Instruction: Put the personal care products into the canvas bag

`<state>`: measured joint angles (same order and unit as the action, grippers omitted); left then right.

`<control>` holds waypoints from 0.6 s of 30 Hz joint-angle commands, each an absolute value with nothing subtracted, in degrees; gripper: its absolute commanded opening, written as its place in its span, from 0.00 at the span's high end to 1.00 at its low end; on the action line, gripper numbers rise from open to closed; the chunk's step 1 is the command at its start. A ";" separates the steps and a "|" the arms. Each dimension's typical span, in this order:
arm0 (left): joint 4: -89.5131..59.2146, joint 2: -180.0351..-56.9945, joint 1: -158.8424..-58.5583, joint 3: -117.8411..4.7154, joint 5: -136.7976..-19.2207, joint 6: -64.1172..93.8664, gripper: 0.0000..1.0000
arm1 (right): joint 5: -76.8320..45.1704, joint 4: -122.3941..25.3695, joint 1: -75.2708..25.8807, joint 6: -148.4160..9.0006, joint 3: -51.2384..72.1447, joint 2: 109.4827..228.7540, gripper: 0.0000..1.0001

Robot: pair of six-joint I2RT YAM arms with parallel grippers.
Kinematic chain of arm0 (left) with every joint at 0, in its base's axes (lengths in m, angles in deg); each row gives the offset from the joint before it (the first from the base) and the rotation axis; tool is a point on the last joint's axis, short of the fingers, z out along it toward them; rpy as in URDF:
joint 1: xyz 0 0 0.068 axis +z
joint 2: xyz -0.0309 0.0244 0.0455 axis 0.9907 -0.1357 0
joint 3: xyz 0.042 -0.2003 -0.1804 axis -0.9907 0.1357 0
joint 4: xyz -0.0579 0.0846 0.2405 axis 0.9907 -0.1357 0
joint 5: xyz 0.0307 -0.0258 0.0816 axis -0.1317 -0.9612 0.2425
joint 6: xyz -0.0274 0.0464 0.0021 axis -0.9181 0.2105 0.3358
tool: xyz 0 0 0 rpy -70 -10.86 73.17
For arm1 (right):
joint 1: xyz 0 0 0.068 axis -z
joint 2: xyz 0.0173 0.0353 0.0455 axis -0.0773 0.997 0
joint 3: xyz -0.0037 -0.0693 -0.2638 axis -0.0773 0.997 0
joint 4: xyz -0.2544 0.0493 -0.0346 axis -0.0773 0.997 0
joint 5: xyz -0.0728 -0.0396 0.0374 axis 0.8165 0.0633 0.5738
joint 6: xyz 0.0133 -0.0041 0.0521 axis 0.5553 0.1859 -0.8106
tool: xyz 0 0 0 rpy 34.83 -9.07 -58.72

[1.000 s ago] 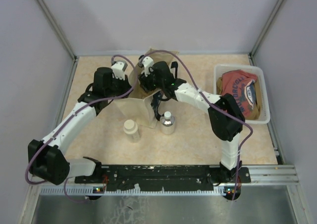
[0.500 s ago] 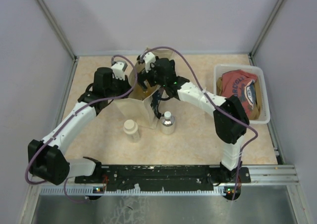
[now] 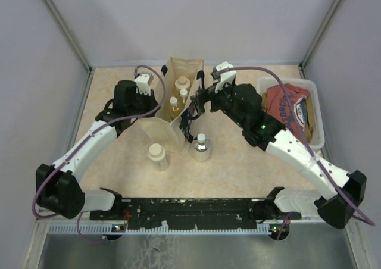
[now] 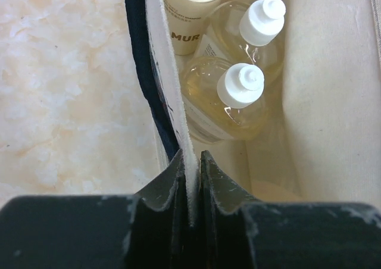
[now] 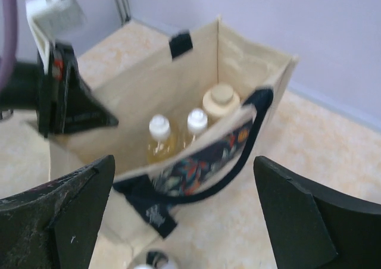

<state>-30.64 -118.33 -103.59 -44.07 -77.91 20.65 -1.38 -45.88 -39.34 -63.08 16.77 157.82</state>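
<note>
The canvas bag (image 3: pixel 186 65) stands open at the back centre of the table. Inside it are two amber bottles (image 4: pixel 241 87) (image 4: pixel 262 22) and a cream jar (image 5: pixel 220 101). My left gripper (image 4: pixel 190 159) is shut on the bag's near-left rim and holds it up. Just right of the bag's mouth my right gripper (image 3: pixel 199 97) hangs open and empty, looking down at the bag (image 5: pixel 131 102) from above. A second cream jar (image 3: pixel 157 155) and a round clear bottle (image 3: pixel 201 147) stand on the table in front of the bag.
A white tub (image 3: pixel 262 87) holding a red shirt (image 3: pixel 289 108) sits at the right edge. The bag's dark strap (image 5: pixel 250 132) loops over its right side. Walls close the table at the back and both sides.
My right gripper opened over the bag and drew back to the right, out of its mouth. The bag's contents now show from above. The left gripper kept its hold.
</note>
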 commanded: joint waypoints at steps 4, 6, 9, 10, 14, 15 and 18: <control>-28.59 -119.16 -103.54 -45.74 -77.69 20.73 1.00 | -3.09 -41.34 -40.43 -68.77 33.58 150.21 0.01; -28.75 -118.90 -103.55 -45.74 -77.39 20.82 1.00 | -3.10 -41.20 -41.41 -68.91 36.60 149.26 0.01; -29.17 -118.32 -103.51 -45.74 -76.82 20.80 1.00 | -1.71 -39.08 -43.12 -68.69 37.96 149.70 0.01; -29.20 -118.08 -103.49 -45.70 -76.70 20.80 1.00 | -1.10 -38.08 -43.75 -68.47 37.81 150.25 0.01; -29.38 -117.33 -103.50 -45.42 -76.58 20.61 1.00 | -0.05 -35.94 -45.84 -68.50 36.54 152.46 0.01; -29.43 -117.13 -103.58 -45.27 -76.54 20.53 1.00 | -0.05 -35.79 -46.30 -68.72 36.26 153.09 0.01; -29.47 -116.52 -103.56 -44.89 -76.53 20.46 1.00 | 0.34 -34.27 -47.54 -69.08 34.57 155.32 0.01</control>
